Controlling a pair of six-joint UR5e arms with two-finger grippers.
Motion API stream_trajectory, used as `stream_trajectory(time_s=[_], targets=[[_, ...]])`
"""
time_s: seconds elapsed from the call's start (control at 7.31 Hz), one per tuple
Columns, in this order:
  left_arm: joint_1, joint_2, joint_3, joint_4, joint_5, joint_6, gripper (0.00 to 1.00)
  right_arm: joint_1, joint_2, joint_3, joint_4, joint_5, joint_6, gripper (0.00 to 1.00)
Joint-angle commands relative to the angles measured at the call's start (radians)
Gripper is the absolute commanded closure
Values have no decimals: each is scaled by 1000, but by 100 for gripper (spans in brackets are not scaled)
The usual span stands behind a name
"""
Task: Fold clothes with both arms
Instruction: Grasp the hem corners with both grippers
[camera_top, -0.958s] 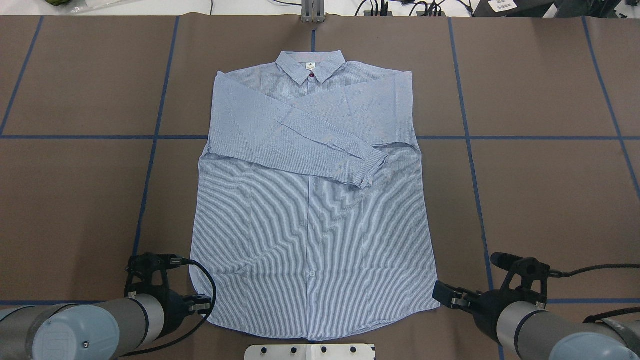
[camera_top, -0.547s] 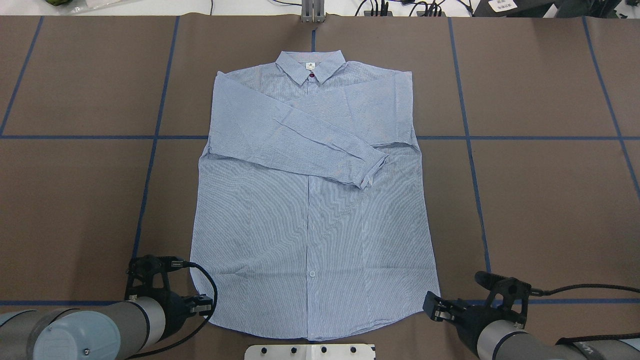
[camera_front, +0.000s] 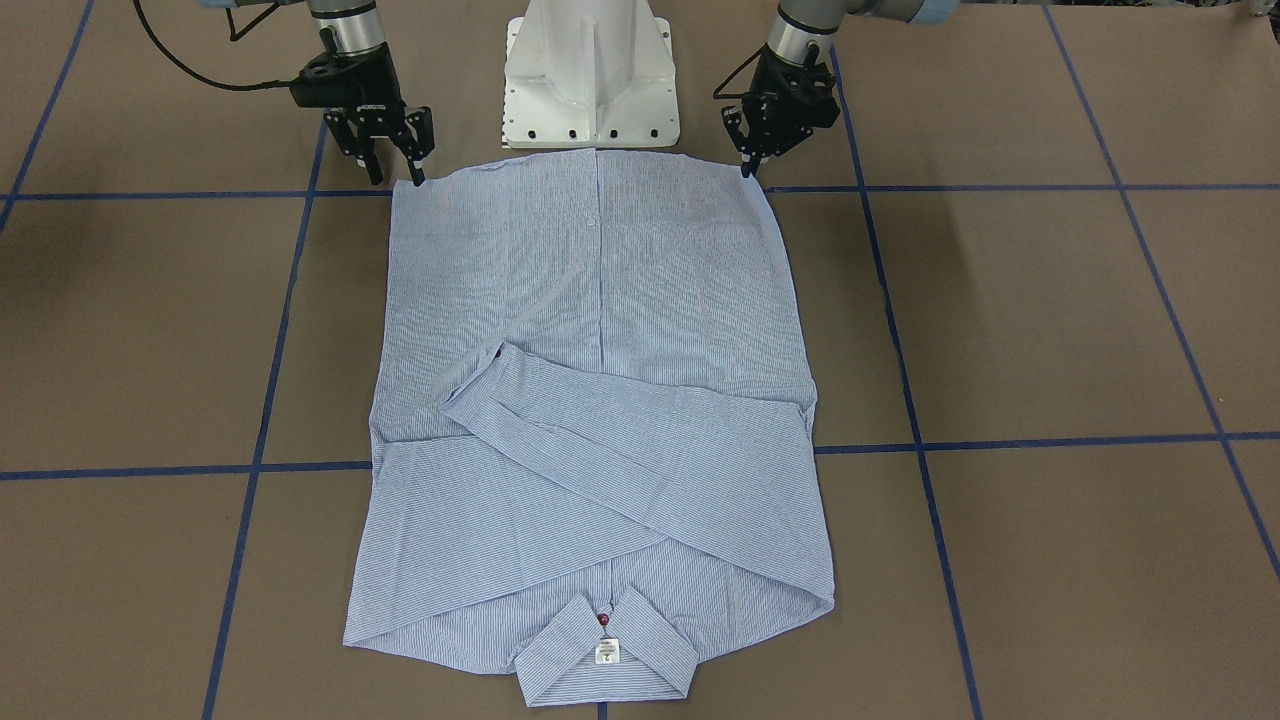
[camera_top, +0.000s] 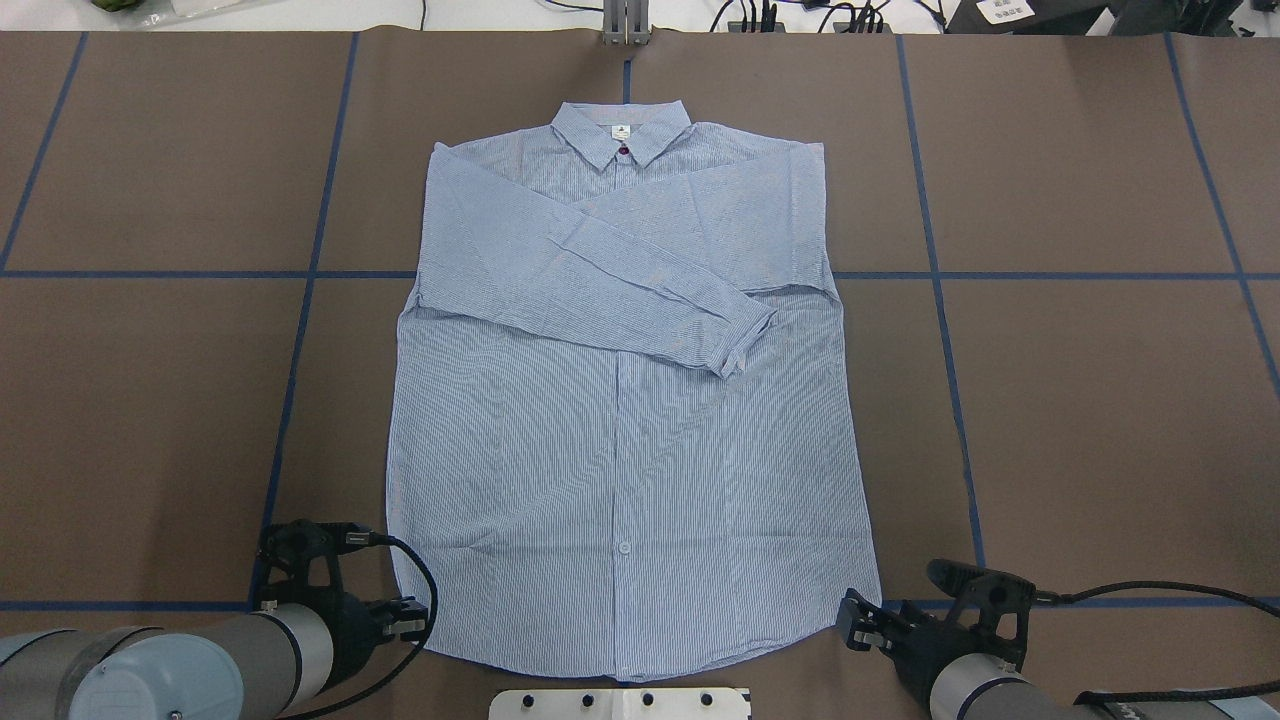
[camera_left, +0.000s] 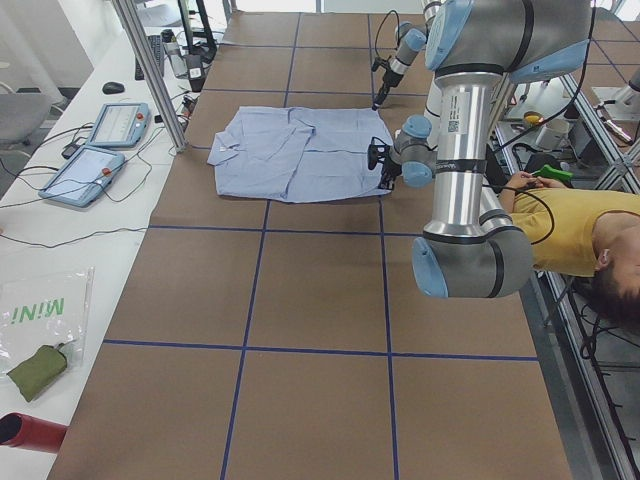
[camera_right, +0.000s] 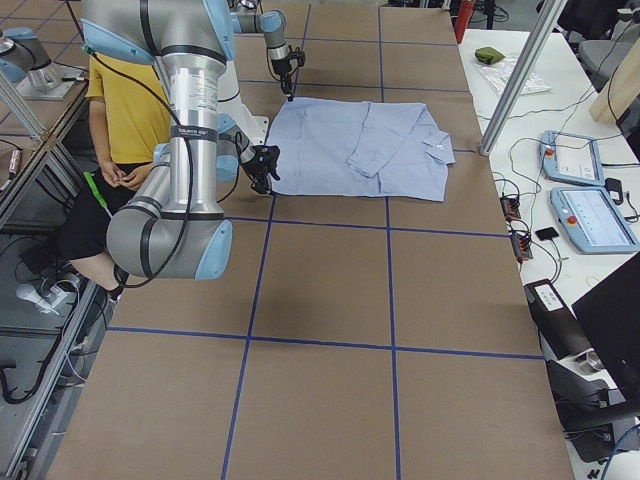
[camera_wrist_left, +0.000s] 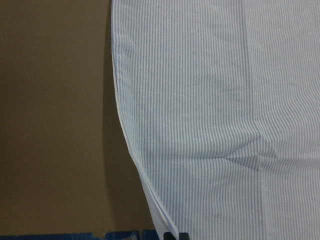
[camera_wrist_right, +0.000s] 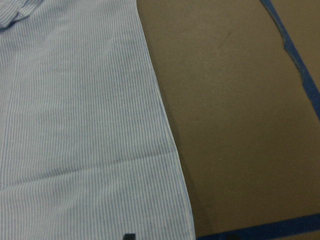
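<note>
Sleeves crossed, the light blue-and-white striped long-sleeved shirt (camera_top: 620, 450) lies flat mid brown blue-taped table (camera_top: 1100, 400), hem at 6 o'clock. The black right gripper (camera_front: 397, 176) stands spread at one hem corner, the black left gripper (camera_front: 746, 166) at the other, its jaws shut. The next move, I judge: shut the right gripper too and carry both corners toward 12 o'clock

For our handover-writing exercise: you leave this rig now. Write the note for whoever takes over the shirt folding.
Left gripper: jaws shut, at a hem corner of the shirt.
Right gripper: jaws open at the other hem corner, empty.
Shirt flat on the table, collar farthest from the grippers.
Done: both sleeves folded across the chest.
To do: probably close the right gripper too and fold the body toward the collar.
</note>
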Motion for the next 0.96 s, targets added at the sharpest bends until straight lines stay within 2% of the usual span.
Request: stream_trajectory(time_s=[0.0, 0.14, 0.27, 0.82], targets=[[2, 0, 0, 0, 2, 0, 100, -16, 1, -6, -2, -7, 0, 56], [2, 0, -3, 0, 2, 0, 100, -18, 1, -6, -2, -9, 0, 70], [2, 0, -6, 0, 2, 0, 100, -18, 1, -6, -4, -14, 0, 78], [8, 0, -14, 2, 2, 0, 100, -19, 0, -7, -7, -24, -3, 78]])
